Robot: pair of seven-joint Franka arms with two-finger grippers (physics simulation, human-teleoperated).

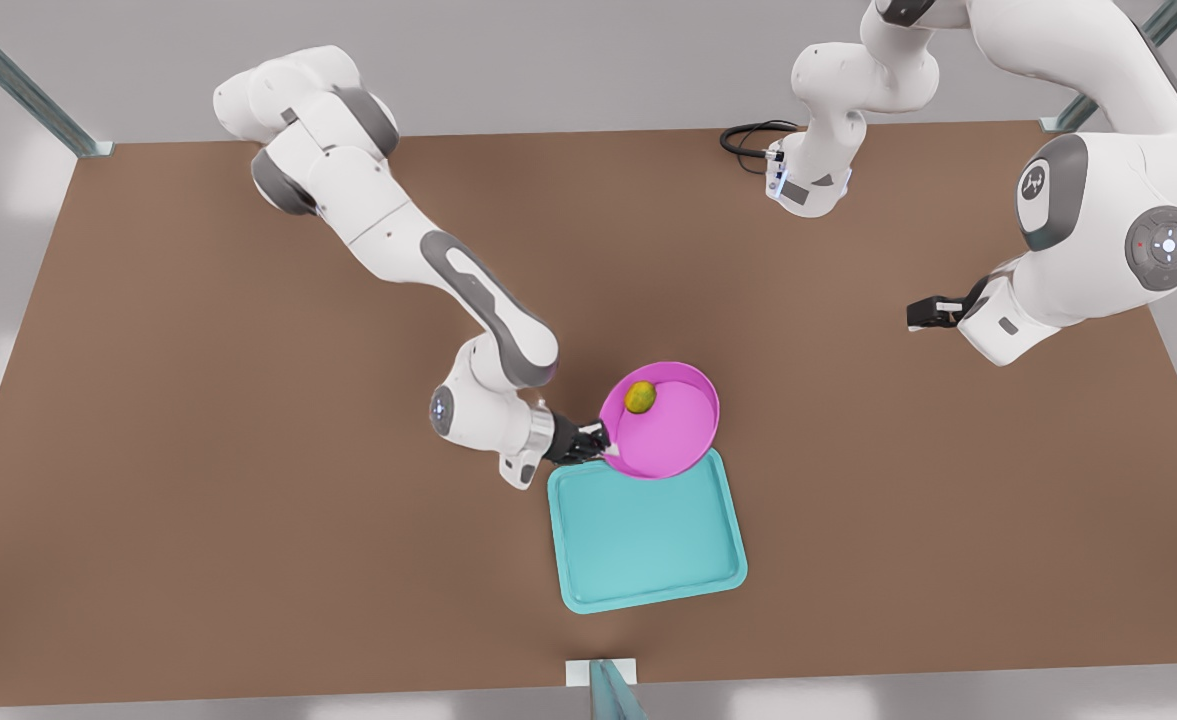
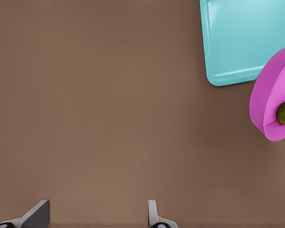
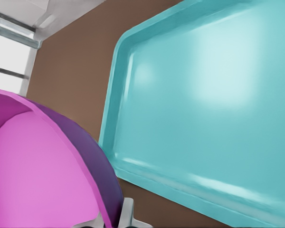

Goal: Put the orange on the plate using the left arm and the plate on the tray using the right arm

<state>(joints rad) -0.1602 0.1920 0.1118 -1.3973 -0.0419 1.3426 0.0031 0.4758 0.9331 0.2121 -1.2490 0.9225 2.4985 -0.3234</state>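
Orange [image 1: 640,397] sits in the pink plate [image 1: 670,430], whose rim the right gripper [image 1: 595,443] pinches, tilted above the tray [image 1: 648,545]. Left gripper [image 2: 97,216] waits apart, fingers spread.

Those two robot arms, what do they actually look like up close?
Both are glossy white jointed arms with grey panels at the bends. The right arm has a small blue-lit button near its wrist, a silver collar, and a black right gripper with white-tipped fingers. The left arm carries a round grey dial with lights, a small logo, and a black left gripper. A black cable loops behind.
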